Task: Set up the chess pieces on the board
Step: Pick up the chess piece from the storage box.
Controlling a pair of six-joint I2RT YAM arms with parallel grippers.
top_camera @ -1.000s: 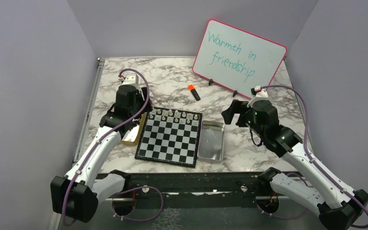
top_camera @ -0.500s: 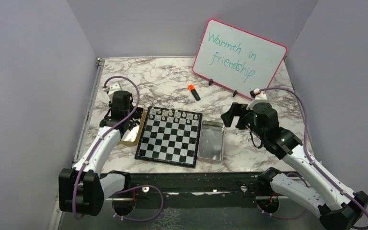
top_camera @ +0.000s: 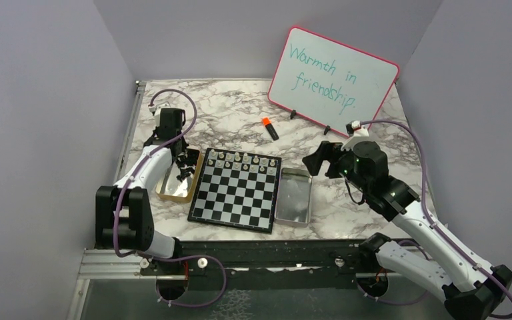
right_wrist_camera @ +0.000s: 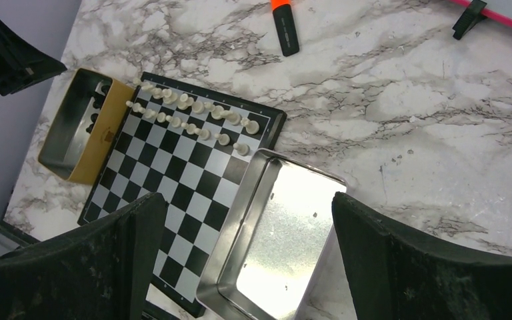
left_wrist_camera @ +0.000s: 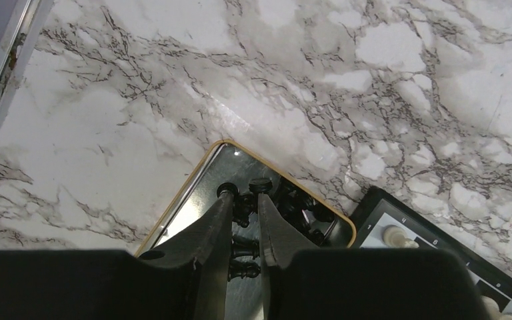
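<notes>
The board (top_camera: 237,190) lies mid-table, with pale chess pieces (top_camera: 243,160) lined up on its two far rows; both show in the right wrist view too, the board (right_wrist_camera: 167,180) and the pale pieces (right_wrist_camera: 193,113). Several black pieces (left_wrist_camera: 300,207) lie in the far corner of the gold tray (top_camera: 173,193) left of the board. My left gripper (top_camera: 185,165) is above that tray (left_wrist_camera: 180,193). Its jaws (left_wrist_camera: 243,193) stand narrowly apart, above black pieces. My right gripper (top_camera: 319,160) is wide open and empty, above the silver tray (right_wrist_camera: 287,233).
The silver metal tray (top_camera: 293,197) sits against the board's right side. An orange-capped marker (top_camera: 270,128) lies behind the board. A pink-rimmed whiteboard (top_camera: 333,80) stands at the back right. The table's metal left edge (left_wrist_camera: 0,73) is close to the gold tray.
My left arm has stretched out and lowered its gripper to just above the far end of the gold tray. My right gripper has shifted slightly left and stays open.
</notes>
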